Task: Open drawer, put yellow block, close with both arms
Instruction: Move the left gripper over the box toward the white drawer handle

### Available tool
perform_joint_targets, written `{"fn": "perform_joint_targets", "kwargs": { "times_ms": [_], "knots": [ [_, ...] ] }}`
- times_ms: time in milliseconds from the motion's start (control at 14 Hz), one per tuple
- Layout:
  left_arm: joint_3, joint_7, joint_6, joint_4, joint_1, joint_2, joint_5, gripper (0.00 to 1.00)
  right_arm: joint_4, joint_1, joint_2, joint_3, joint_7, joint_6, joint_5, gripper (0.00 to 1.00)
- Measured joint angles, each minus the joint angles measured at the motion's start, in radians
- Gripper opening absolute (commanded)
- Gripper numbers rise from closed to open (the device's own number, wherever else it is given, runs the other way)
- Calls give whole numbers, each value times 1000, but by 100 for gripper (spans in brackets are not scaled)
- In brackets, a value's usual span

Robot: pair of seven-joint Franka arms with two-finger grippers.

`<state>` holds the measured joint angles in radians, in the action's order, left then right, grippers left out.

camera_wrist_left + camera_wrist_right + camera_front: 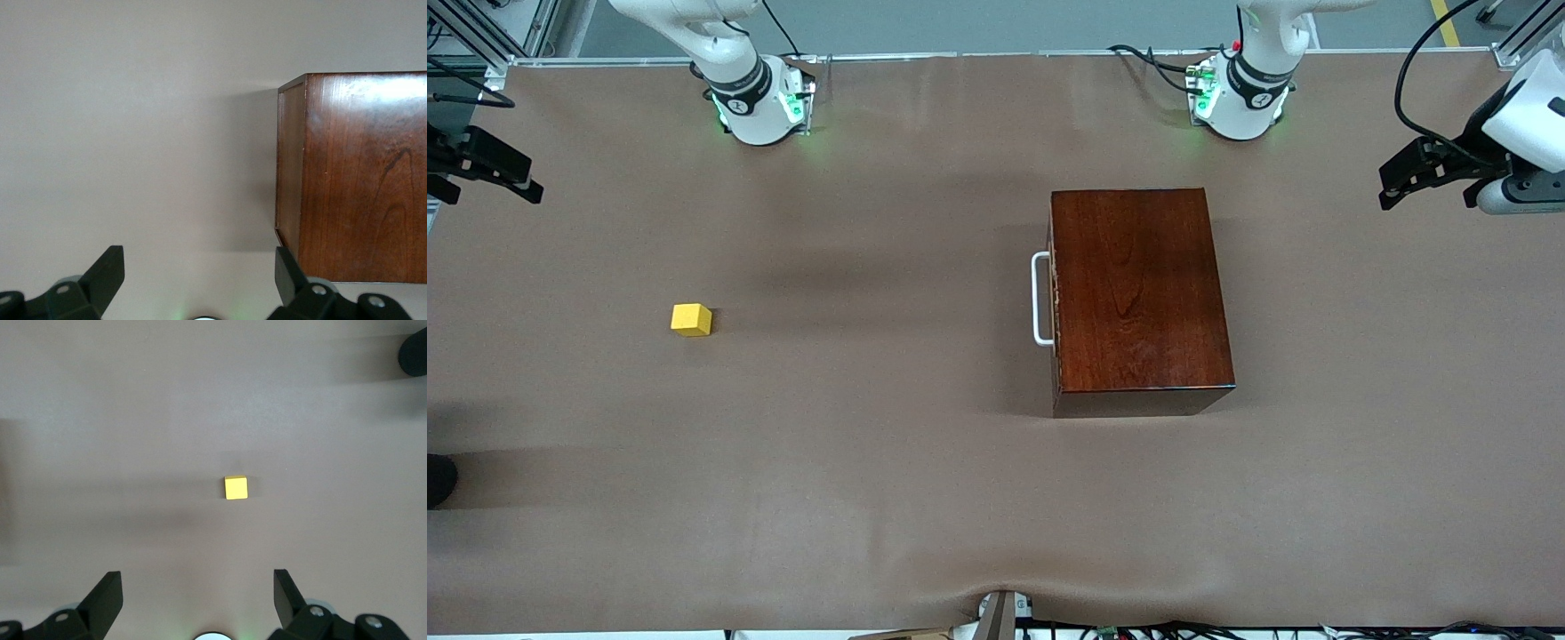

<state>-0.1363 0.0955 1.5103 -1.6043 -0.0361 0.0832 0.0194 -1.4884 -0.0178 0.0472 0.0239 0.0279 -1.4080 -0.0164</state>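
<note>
Two white arms stand at the top edge of my front view, and both wait, pulled out to the ends of the counter (pixel 871 498). I see a wide brown cover on the counter, smooth but for a small bump at the edge nearest the front camera. A grey floor shows past the arm bases.

I see the wooden box (pixel 1138 293) toward the left arm's end. Its long side runs from the arm bases toward the front camera. The drawer (pixel 1056 307) is pushed in, and its white handle (pixel 1040 299) points toward the right arm's end.

I see the yellow block (pixel 691 319) sitting flat, well apart from the box, toward the right arm's end.

I have the left claw (pixel 199 277) up in the air over the bare counter by the box, fingers spread wide, holding nothing. The right claw (pixel 197 597) hangs high over the block, fingers wide apart too, holding nothing.
</note>
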Motion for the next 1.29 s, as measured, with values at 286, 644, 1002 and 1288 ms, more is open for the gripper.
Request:
{"fn": "perform_joint_targets", "kwargs": {
  "times_ms": [286,644,1002,1288],
  "knots": [
    [0,0,0,1,0,0,0,100,0,0,-1,0,0,0,0,100],
    [-7,0,0,50,3,-35,0,100,0,0,-3,0,0,1,0,100],
    [-75,0,1,145,58,-160,-1,100,0,0,-3,0,0,2,0,100],
    [-86,91,11,252,192,-302,-1,100,0,0,-4,-1,0,3,0,100]
  ]
}}
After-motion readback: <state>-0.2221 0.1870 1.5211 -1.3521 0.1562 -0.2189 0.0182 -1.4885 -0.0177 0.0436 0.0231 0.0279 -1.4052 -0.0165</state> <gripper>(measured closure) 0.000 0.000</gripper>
